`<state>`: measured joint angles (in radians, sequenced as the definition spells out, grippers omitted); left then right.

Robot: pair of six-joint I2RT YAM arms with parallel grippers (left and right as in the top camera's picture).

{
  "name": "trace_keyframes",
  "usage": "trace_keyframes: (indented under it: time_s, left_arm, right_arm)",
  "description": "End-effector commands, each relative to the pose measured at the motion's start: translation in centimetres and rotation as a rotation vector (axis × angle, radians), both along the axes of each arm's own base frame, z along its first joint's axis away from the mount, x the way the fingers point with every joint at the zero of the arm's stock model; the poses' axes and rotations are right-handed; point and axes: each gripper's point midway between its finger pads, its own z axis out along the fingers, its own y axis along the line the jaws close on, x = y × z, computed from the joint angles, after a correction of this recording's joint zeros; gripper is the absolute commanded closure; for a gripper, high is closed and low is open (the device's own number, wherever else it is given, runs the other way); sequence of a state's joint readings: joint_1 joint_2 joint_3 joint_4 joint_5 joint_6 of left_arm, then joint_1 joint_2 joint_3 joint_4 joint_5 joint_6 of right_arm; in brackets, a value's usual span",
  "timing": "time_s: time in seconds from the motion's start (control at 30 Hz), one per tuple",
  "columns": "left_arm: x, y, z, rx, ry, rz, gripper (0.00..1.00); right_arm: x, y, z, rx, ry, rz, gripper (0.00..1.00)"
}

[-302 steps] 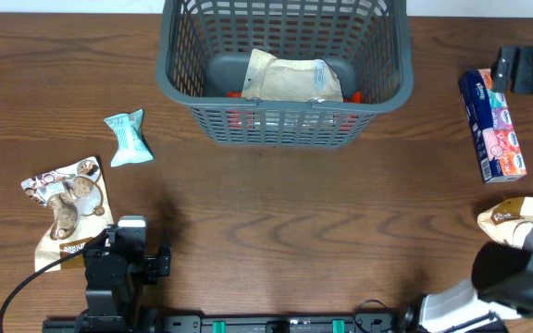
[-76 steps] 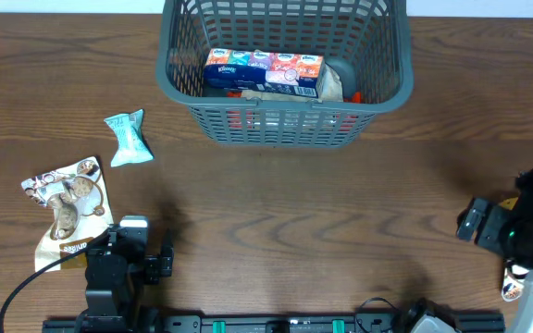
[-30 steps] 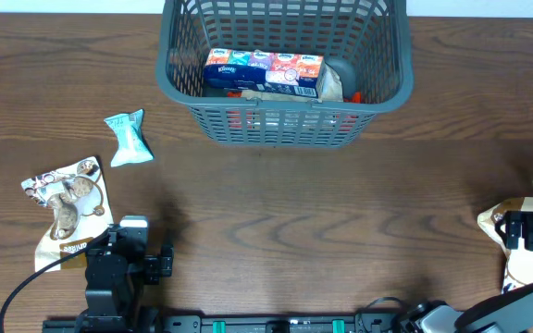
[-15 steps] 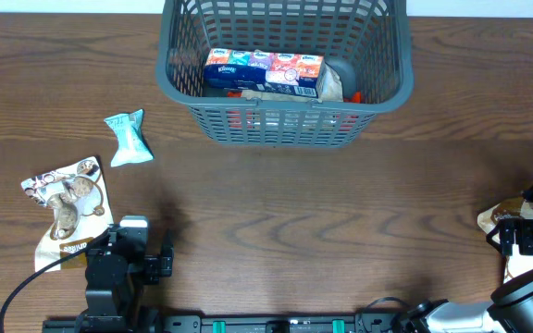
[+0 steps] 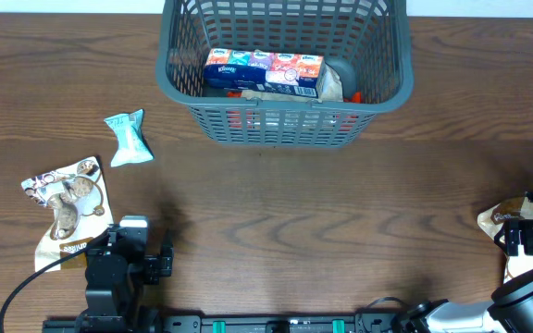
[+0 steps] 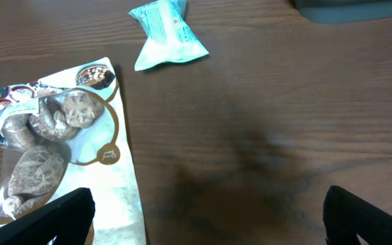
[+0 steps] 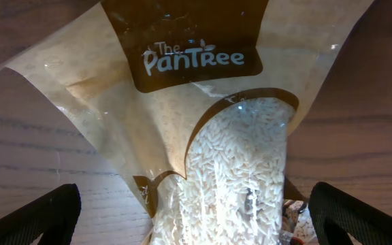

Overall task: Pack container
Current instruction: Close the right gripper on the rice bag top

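Note:
The dark grey slatted container stands at the top centre of the overhead view and holds a blue tissue box on top of other packs. A clear and brown bag of rice lies at the table's right edge; it also shows in the overhead view. My right gripper is open, its fingers wide on either side of the rice bag, low over it. My left gripper is open and empty above bare table, beside a mushroom pack. A teal snack pack lies farther off.
In the overhead view the mushroom pack and the teal snack pack lie at the left. The left arm's base sits at the front left. The right arm stands at the table's right edge.
The tissue box went from the right side of the table into the container. The right arm then came down to the rice bag at the right edge.

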<state>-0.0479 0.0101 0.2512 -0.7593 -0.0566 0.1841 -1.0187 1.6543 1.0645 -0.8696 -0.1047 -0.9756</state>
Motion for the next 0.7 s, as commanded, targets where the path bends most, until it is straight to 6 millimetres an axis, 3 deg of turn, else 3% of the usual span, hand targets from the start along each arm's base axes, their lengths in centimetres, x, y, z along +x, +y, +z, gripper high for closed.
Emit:
trace_keyframes:
  time_s: [0.0,0.67]
  left_arm:
    - [0.0,0.2,0.3,0.013,-0.01,0.005,0.01]
    - [0.0,0.2,0.3,0.014,-0.011,0.006,0.01]
  right_arm:
    - [-0.4,-0.4,-0.1,-0.002,0.003,-0.004,0.01]
    - [2.1,2.1,0.1,0.112,-0.118,0.027,0.01]
